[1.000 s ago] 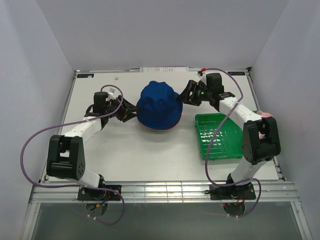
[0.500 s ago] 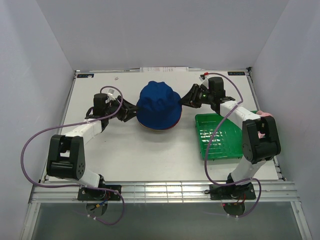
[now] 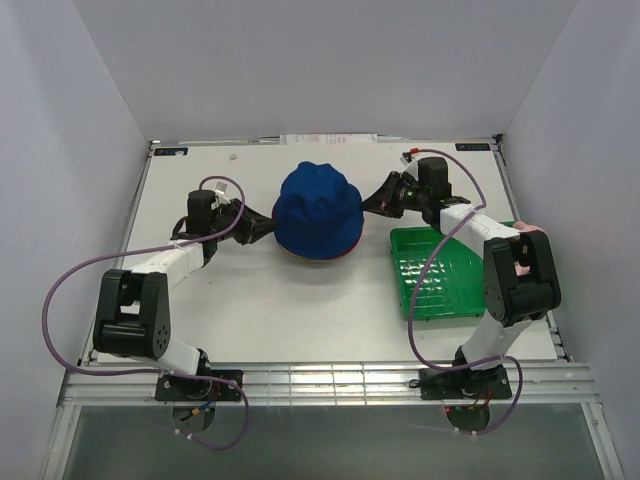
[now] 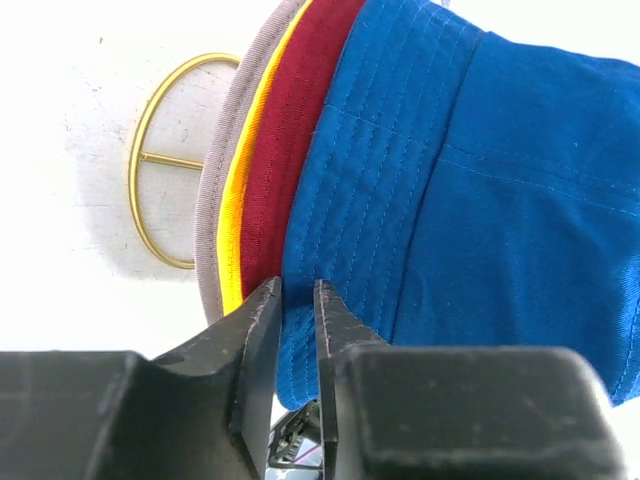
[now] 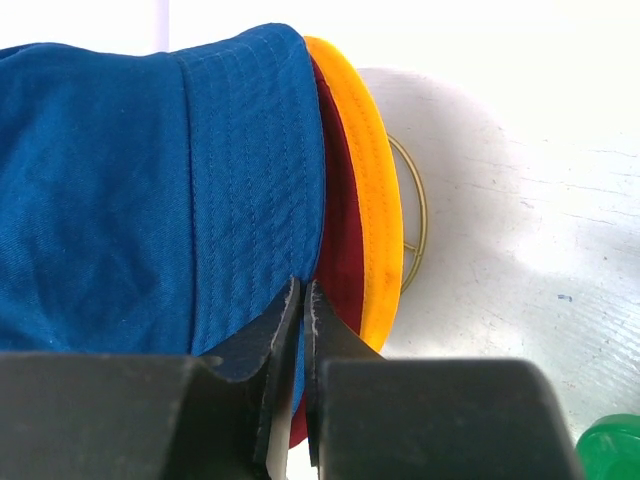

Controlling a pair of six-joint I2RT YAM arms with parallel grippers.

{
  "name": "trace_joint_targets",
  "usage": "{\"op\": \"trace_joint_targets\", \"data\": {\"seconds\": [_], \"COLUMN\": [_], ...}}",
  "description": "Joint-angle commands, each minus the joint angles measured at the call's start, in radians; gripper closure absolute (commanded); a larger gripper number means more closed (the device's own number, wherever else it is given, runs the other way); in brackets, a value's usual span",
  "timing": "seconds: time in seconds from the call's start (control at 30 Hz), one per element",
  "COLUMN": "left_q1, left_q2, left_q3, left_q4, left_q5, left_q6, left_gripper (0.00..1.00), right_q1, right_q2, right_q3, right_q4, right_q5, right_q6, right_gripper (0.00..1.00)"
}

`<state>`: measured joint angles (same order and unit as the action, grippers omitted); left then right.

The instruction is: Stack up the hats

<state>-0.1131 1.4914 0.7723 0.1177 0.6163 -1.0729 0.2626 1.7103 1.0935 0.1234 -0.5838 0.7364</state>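
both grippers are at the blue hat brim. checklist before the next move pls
1. Left gripper on the blue hat brim: ok, still closing on its edge.
2. Right gripper on the same brim, opposite side: ok, jaws almost touching.
3. Only the blue brim pinched: cannot tell; the dark red hat brim lies right beside both grips.
4. Blue hat on top of the stack: ok, over the dark red hat, yellow hat and grey hat.
5. Stack centred on the gold wire stand: cannot tell, only part of its ring shows.
6. Green tray apart from the hats: ok.
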Motion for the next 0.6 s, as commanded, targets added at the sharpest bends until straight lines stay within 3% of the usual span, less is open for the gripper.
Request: {"op": "trace_joint_targets", "data": {"seconds": [0.0, 0.3, 0.57], "left_q1": [-0.002, -0.002, 0.000], "left_q2": [-0.040, -0.040, -0.053], "left_q3": [-0.011, -0.021, -0.047], "left_q4": [0.037, 0.051, 0.053], "left_q5": [-0.001, -0.009, -0.035], "left_q6": [-0.005, -0.022, -0.022], "left_gripper": [0.75, 1.00, 1.00], "right_q1": [-0.006, -0.010, -0.010], "right_q2": [0.006, 0.009, 0.015], "right_q3": [-0.018, -0.026, -0.017], "right_q4": [0.036, 0.022, -0.036], "right_q5": [-0.007, 0.007, 0.048], "right_q6": [-0.003, -0.025, -0.069], "right_gripper": [0.92, 0.92, 0.92]}}
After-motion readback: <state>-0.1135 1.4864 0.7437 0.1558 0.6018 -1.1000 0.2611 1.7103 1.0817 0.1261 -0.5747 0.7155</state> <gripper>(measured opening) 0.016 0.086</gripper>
